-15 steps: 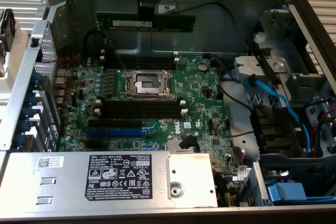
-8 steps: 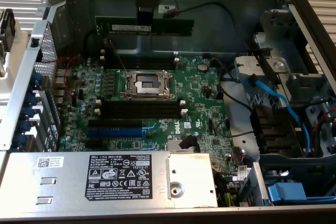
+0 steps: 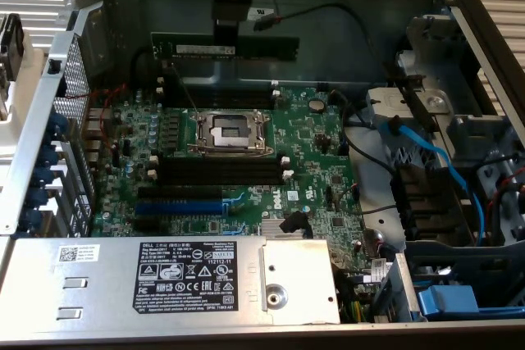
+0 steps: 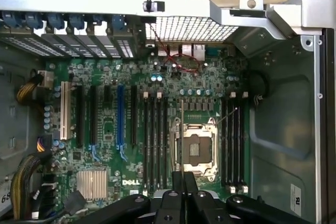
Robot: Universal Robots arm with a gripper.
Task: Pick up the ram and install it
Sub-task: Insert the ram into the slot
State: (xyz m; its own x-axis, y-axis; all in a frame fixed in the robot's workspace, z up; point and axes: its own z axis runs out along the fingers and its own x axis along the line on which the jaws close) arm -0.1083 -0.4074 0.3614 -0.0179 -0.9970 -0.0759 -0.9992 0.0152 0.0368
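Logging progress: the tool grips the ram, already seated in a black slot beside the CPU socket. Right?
No. The tool grips the ram, but it is not seated: the exterior view shows it held in the air above the motherboard.

Open computer case (image 3: 344,14) holds green motherboard (image 3: 316,149) and power supply (image 3: 123,284)

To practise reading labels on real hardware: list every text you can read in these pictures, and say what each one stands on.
"DELL": on the motherboard.
"DELL": on the power supply label.
That label's fine print and the white strip on the ram: too blurred to read.
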